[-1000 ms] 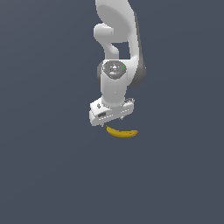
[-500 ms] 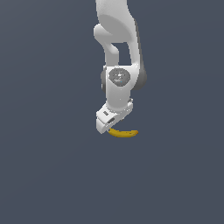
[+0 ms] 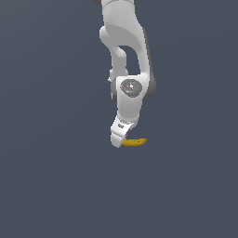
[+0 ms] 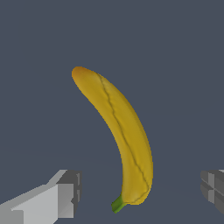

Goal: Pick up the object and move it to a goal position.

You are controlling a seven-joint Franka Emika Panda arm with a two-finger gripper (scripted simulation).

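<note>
Our white robot gripper (image 4: 139, 192) is spread wide, the curved yellow banana (image 4: 120, 131) lying on the dark grey desk (image 3: 56, 186) between its fingers near the stem end. Closing here, we risk pinching the tapered tip so it swivels free.

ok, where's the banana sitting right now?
In the exterior view the banana lies on the grey floor just below centre, sticking out to that view's right from behind the hand. The wrist view shows it between the open fingers, untouched.
</note>
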